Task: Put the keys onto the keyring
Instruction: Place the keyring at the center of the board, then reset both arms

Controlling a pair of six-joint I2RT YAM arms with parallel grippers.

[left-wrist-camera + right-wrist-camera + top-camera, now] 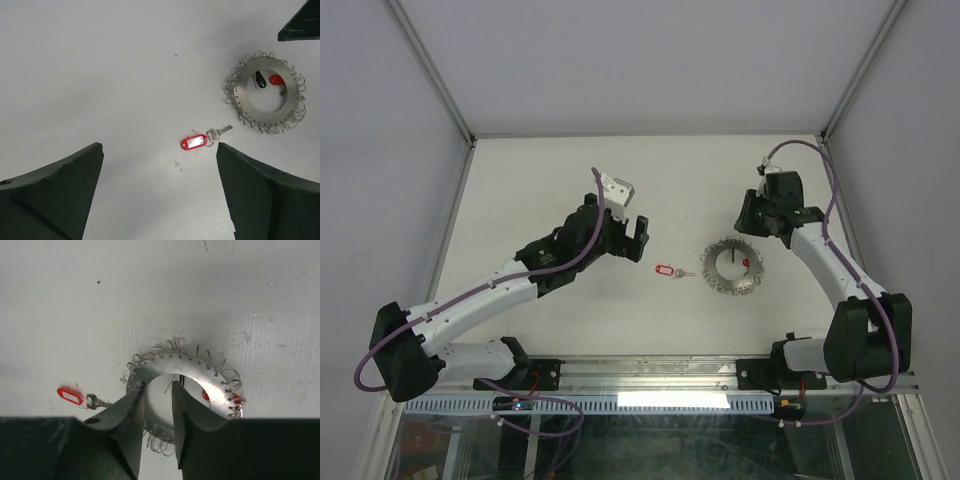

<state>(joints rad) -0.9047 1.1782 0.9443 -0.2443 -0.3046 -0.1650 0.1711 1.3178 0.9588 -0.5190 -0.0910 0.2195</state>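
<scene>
Grey keyring (241,97) encircles one red tag (276,79) and one black tag (260,78).

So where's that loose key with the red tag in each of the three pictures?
Top external: the red-tagged key lies near the centre, just left of the keyring.
Left wrist: lower middle, with the keyring up to its right.
Right wrist: far left, with the keyring to its right.
Shared landmark: the keyring.
</scene>
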